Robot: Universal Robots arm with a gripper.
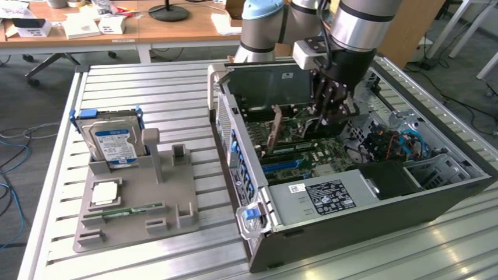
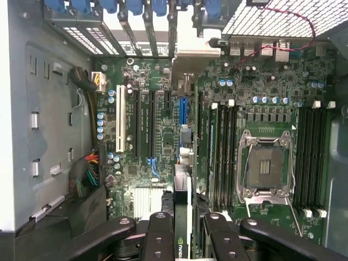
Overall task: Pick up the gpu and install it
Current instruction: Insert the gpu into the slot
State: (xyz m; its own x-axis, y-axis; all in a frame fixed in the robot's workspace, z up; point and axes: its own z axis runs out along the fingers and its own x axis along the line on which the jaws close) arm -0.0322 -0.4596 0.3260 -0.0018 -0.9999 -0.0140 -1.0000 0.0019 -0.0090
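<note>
Where the open grey tower computer case (image 1: 374,210) lies on the slatted metal surface (image 1: 155,81), we see the black gripper (image 2: 186,236) clamped on the thin dark gpu card (image 2: 183,190), which stands on edge above the green motherboard (image 2: 147,130).

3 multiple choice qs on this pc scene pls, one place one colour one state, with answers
1. Where is the hard drive relative to the computer case?
A inside it
B outside it, standing in the grey holder
C on top of it

2. What colour are the clips along the case's rear slots?
A blue
B red
C yellow

3. The gpu is:
A lying in the holder
B resting on the hard drive
C held edge-on between the gripper's jaws over the motherboard

Answers: 1 B, it stands upright in the holder; 2 A, the whole row is blue; 3 C, the card's edge runs between the jaws.
</note>
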